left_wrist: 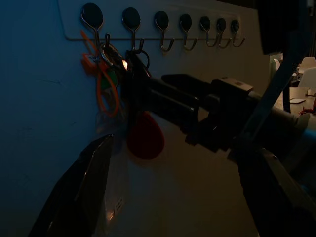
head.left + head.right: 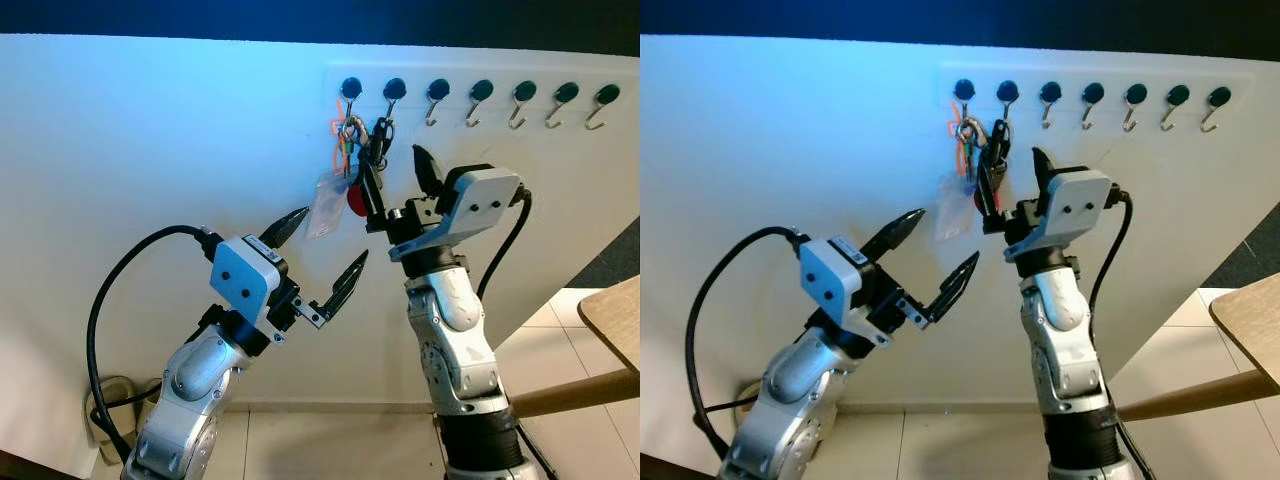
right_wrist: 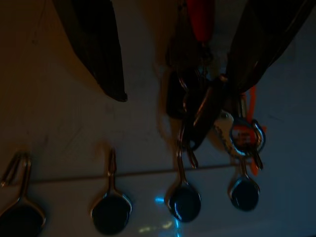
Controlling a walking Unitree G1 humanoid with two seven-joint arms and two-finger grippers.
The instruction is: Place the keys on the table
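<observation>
Big white wall ahead, w/ a row of dark round hooks up high. Tile floor below, pale. Wood table edge poking in on the right, well apart from the wall stuff.

Right gripper up at the wall, fingers spread apart, one on each side of the dark keys. Left-side finger right by the keys, maybe touching; can't tell for sure. Other finger clear of them, nr the next hook over.

Left gripper lower down and to the left, also spread wide, holding nothing, tips pointing up at the wall under the key bunches. Black cable looping off that arm.

Keys still hanging on the 2nd hook from the left, not on the table. Red tag dangling under them. Orange loop bunch on the 1st hook, just beside, w/ a clear plastic card hanging down from it.

Both wrist views v dark; hooks and key shapes only just made out.
</observation>
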